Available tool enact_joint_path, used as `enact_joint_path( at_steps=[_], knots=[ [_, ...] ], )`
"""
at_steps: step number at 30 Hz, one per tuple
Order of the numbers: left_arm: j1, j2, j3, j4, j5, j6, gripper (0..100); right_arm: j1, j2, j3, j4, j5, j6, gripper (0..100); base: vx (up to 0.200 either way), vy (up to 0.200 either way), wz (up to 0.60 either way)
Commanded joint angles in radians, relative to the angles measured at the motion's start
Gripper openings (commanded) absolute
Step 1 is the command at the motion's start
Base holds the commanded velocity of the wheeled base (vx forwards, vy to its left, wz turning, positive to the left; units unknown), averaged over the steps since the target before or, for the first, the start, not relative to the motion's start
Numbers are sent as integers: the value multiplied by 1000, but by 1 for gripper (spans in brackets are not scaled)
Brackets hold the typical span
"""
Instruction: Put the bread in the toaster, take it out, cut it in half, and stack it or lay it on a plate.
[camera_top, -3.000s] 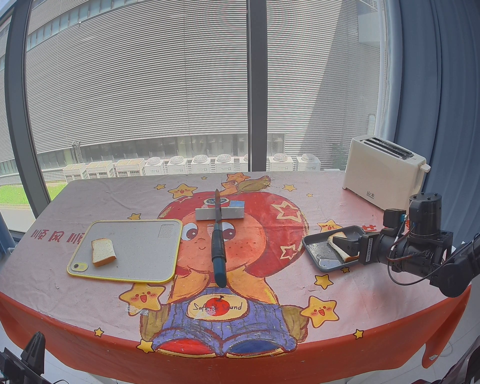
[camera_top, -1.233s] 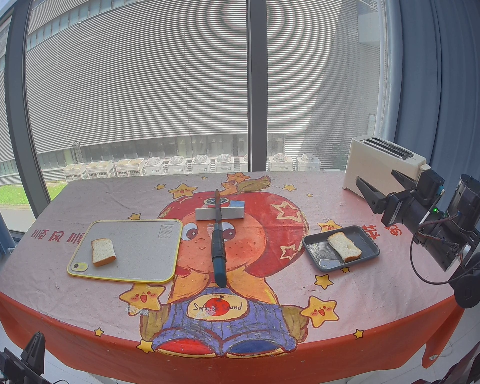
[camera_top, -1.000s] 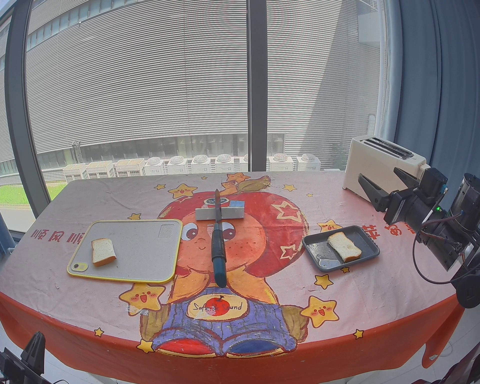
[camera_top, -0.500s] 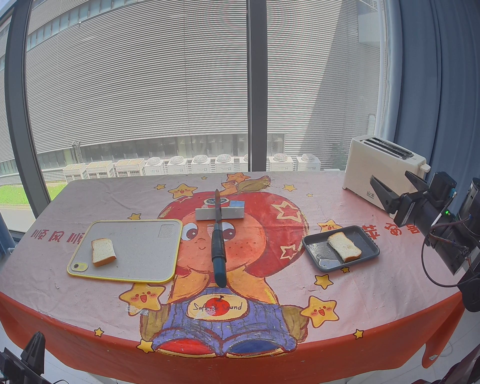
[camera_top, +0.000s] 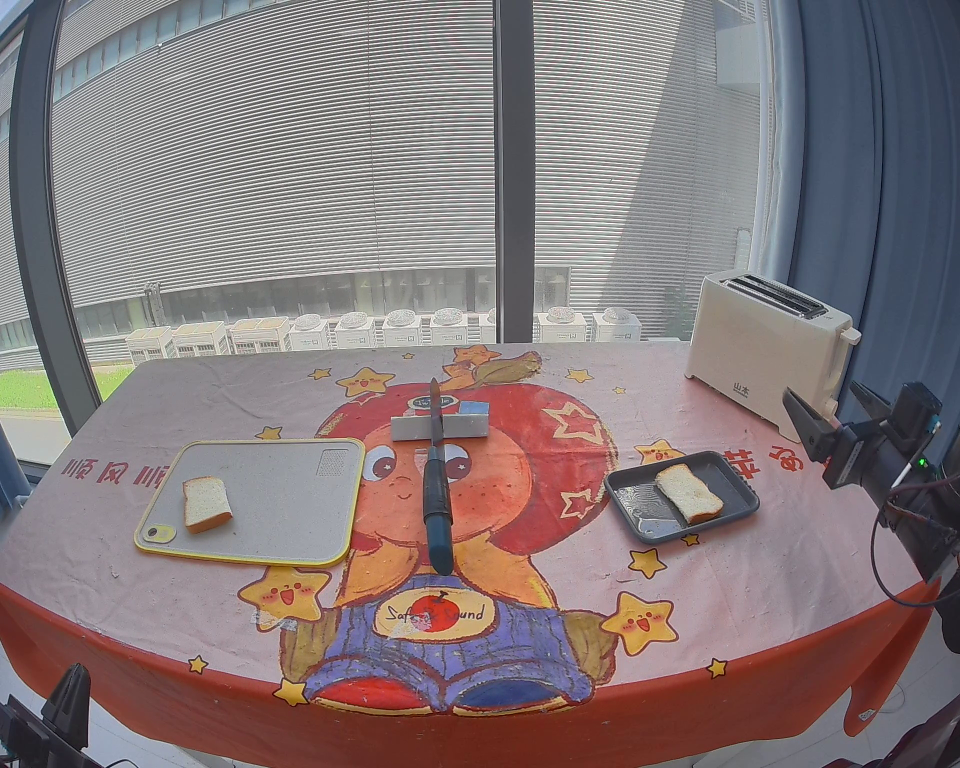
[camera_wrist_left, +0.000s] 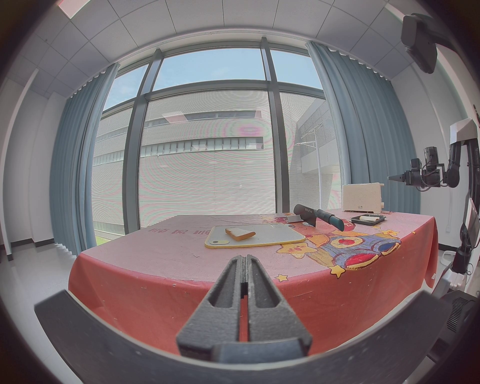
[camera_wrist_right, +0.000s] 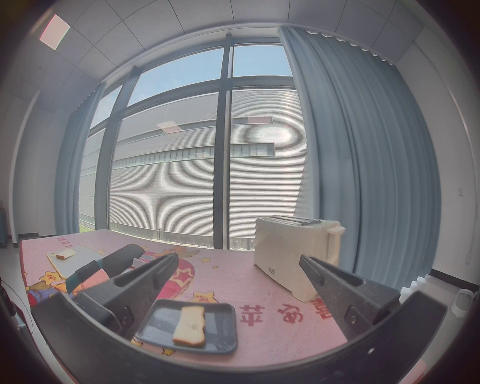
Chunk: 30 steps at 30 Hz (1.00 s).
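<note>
Fingers (camera_wrist_left: 225, 295) of my left gripper (camera_wrist_left: 241, 300) are pressed together, short of the near table (camera_wrist_left: 150, 240) edge. I see one bread half (camera_top: 207, 502) on the left cutting board (camera_top: 290, 500), a second half (camera_top: 688, 492) in the right tray (camera_top: 640, 515). Right gripper (camera_top: 820, 395) stands spread, empty, near the toaster (camera_top: 765, 340).

Head view, table (camera_top: 790, 575) across lower half of frame.
- Left of centre: cutting board (camera_top: 270, 505), flat on table; bread piece (camera_top: 207, 502) on its left part.
- Centre: knife (camera_top: 436, 490) lying top-to-bottom in frame, handle toward bottom edge, blade laid across knife rest (camera_top: 462, 424); just right of cutting board, not touching.
- Right of centre: plate (camera_top: 640, 505) on table; second bread piece (camera_top: 688, 492) in its right part.
- Upper right: toaster (camera_top: 768, 342) at table's far edge, above plate in frame, apart from it.
- Right edge: right gripper (camera_top: 818, 395) just below toaster, right of plate, above table.
</note>
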Motion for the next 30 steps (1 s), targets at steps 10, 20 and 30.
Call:
enact_joint_path(
  at_steps=[10, 20, 30],
  knots=[
    [1, -16, 16, 0, 0, 0, 0, -229, -328, 255, 17, 9, 13, 100, 0, 0, 0],
    [-1, -16, 16, 0, 0, 0, 0, -255, -628, 278, 261, 9, 13, 100, 0, 0, 0],
    [-1, -16, 16, 0, 0, 0, 0, -246, -980, 228, 723, 32, -21, 100, 0, 0, 0]
  ],
)
